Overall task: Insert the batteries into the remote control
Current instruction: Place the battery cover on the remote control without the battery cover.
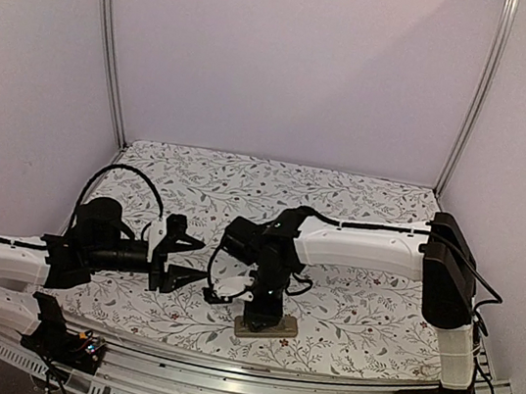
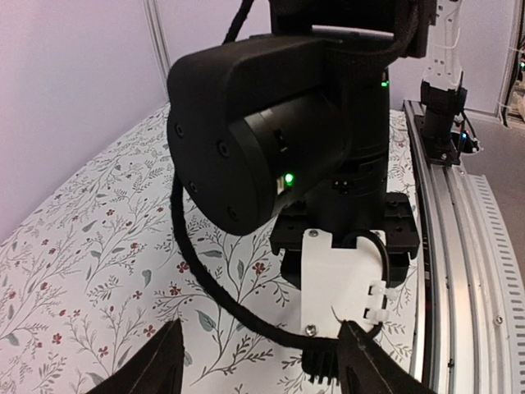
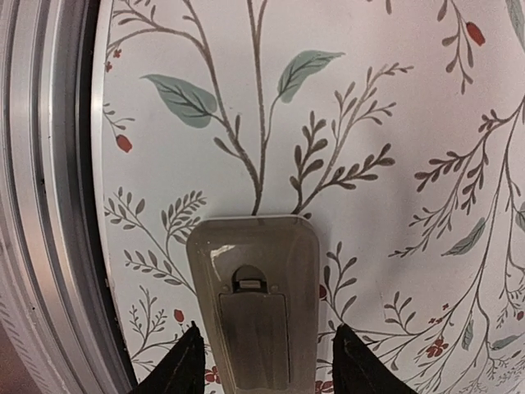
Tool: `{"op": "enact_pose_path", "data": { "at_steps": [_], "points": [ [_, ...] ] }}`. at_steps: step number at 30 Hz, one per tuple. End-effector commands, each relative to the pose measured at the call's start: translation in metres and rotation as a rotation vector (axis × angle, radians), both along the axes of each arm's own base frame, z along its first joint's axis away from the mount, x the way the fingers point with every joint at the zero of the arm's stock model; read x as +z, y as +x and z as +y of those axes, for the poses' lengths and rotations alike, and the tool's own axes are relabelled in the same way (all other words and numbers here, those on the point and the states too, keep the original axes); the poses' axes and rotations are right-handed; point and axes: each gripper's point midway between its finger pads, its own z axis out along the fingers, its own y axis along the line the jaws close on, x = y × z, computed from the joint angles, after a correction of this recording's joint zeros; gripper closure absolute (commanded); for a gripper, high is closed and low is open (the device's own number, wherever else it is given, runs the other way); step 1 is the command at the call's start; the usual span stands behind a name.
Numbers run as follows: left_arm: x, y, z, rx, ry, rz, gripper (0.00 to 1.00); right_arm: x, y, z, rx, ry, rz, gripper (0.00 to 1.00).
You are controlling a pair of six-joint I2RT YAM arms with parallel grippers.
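The right gripper (image 3: 271, 361) hangs over the remote (image 3: 254, 287).
Its jaws stand wide, one each side; the remote lies lengthwise between them.

High rear overview, right wrist close, both showing remote control (image 3: 254, 304)

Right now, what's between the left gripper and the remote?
The right gripper, with its white bracket and black cable looping above the flowery cloth, lies between the left gripper and the remote. The top view shows it.
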Motion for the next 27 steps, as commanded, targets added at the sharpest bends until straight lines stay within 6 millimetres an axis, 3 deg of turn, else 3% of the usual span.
{"op": "enact_pose_path", "data": {
  "at_steps": [1, 4, 6, 8, 9, 12, 16, 19, 23, 27],
  "points": [
    [-0.008, 0.000, 0.002, -0.005, 0.010, 0.008, 0.37, 0.029, 0.007, 0.027, -0.008, 0.140, -0.025, 0.45],
    [-0.010, -0.003, 0.001, -0.023, 0.012, 0.009, 0.36, 0.053, 0.010, 0.037, -0.032, 0.234, -0.033, 0.41],
    [-0.012, -0.005, -0.002, -0.039, 0.013, 0.016, 0.36, 0.071, 0.017, 0.036, -0.097, 0.294, -0.039, 0.45],
    [-0.018, -0.007, -0.004, -0.046, 0.022, 0.038, 0.36, 0.079, 0.033, 0.025, -0.224, 0.328, -0.035, 0.67],
    [-0.023, -0.009, -0.006, -0.051, 0.033, 0.050, 0.36, 0.073, 0.040, 0.014, -0.341, 0.321, -0.002, 0.79],
    [-0.048, -0.021, -0.015, -0.084, 0.096, 0.082, 0.32, 0.077, 0.053, -0.011, -0.605, 0.354, 0.070, 1.00],
    [-0.076, -0.037, -0.029, -0.140, 0.163, 0.069, 0.28, 0.064, 0.043, -0.028, -0.903, 0.351, 0.120, 1.00],
    [-0.091, -0.033, -0.036, -0.138, 0.186, 0.062, 0.26, 0.065, 0.023, -0.026, -0.941, 0.410, 0.133, 1.00],
    [-0.115, -0.037, -0.042, -0.182, 0.233, 0.063, 0.26, 0.059, 0.010, -0.011, -0.957, 0.451, 0.178, 1.00],
    [-0.125, -0.035, -0.047, -0.187, 0.241, 0.054, 0.29, 0.035, 0.006, -0.011, -0.957, 0.395, 0.192, 1.00]
  ]
}}
